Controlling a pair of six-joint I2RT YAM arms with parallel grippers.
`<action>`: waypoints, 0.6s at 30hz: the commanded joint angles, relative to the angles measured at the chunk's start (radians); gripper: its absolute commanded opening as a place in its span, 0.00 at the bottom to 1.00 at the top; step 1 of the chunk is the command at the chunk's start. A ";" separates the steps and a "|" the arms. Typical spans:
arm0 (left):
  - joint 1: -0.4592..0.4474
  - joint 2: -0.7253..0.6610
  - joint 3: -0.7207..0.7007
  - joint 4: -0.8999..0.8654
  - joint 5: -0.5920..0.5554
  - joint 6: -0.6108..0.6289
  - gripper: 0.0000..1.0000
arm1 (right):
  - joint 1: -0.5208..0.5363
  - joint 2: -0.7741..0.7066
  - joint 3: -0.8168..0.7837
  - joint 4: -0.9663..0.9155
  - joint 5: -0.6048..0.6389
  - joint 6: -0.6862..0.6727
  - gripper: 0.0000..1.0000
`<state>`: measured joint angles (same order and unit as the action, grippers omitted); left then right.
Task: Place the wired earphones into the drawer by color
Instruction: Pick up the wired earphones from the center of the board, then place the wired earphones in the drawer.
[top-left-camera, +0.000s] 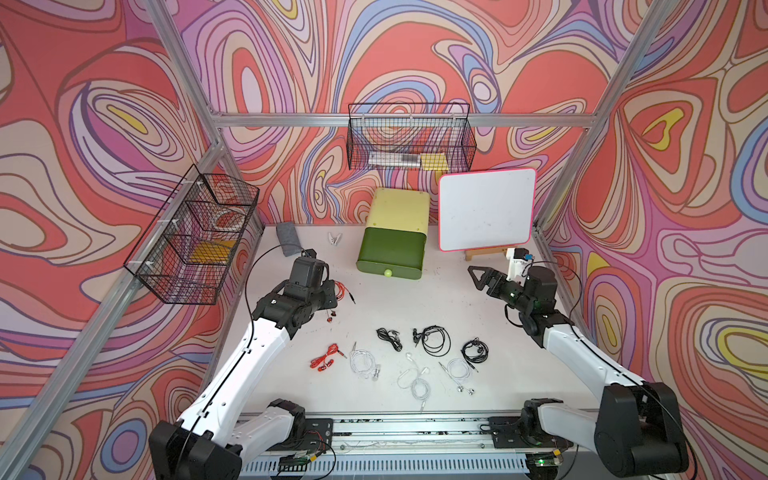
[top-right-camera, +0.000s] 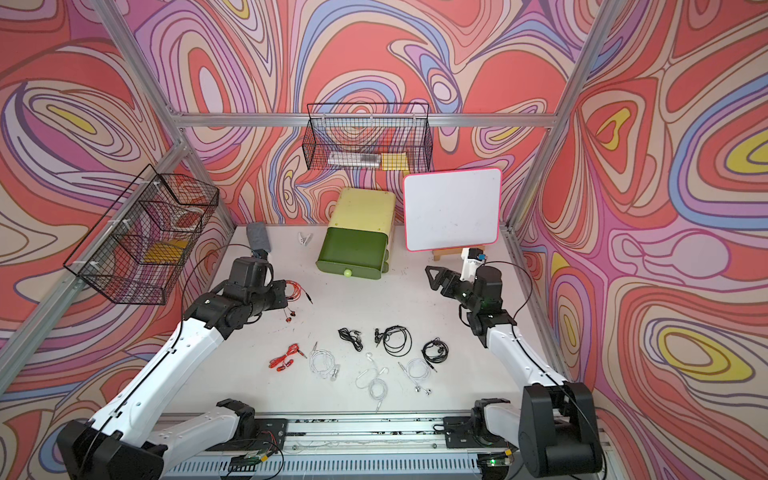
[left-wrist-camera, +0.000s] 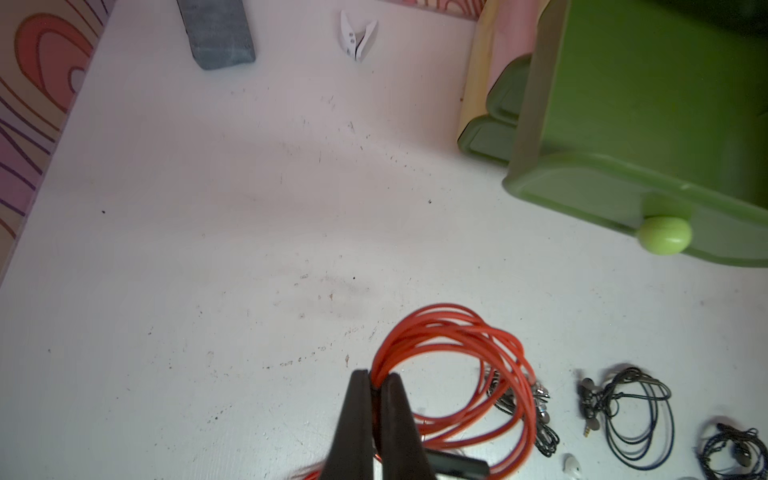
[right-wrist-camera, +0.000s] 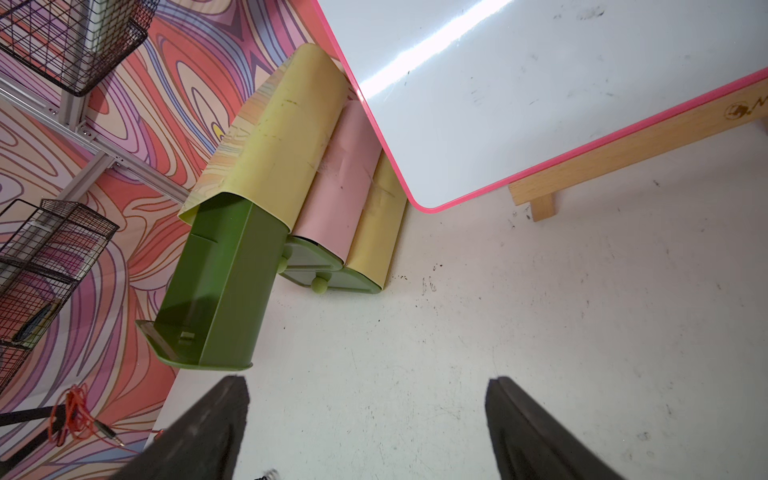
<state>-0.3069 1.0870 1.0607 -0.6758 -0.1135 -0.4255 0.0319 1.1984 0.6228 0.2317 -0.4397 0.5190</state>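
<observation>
My left gripper (top-left-camera: 333, 291) (left-wrist-camera: 376, 376) is shut on a red-orange coil of the wired earphones (left-wrist-camera: 457, 328) (top-left-camera: 341, 289); its earbuds dangle below (top-left-camera: 331, 318). It hovers left of and in front of the drawer (top-left-camera: 390, 251) (left-wrist-camera: 644, 104), whose top dark-green tray is pulled out, knob (top-left-camera: 387, 273) forward. Another red set (top-left-camera: 326, 357), three white sets (top-left-camera: 363, 361) and three black sets (top-left-camera: 434, 340) lie on the table's front half. My right gripper (top-left-camera: 478, 277) (right-wrist-camera: 368, 386) stands open and empty to the drawer's right.
A pink-rimmed whiteboard (top-left-camera: 486, 208) leans on a wooden stand right of the cabinet. Black wire baskets hang on the back wall (top-left-camera: 409, 137) and left wall (top-left-camera: 195, 237). A grey block (top-left-camera: 288, 237) and a white clip (top-left-camera: 334, 239) lie at the back left.
</observation>
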 joint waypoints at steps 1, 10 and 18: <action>0.002 -0.030 0.070 -0.031 0.018 0.028 0.00 | -0.004 -0.017 0.003 0.007 0.012 0.004 0.92; -0.001 0.047 0.275 0.058 0.127 0.032 0.00 | -0.005 -0.019 0.001 0.013 0.012 0.004 0.92; -0.043 0.180 0.406 0.164 0.172 0.045 0.00 | -0.005 -0.020 -0.002 0.015 0.013 0.003 0.92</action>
<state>-0.3347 1.2327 1.4296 -0.5797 0.0219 -0.4038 0.0319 1.1965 0.6228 0.2321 -0.4347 0.5190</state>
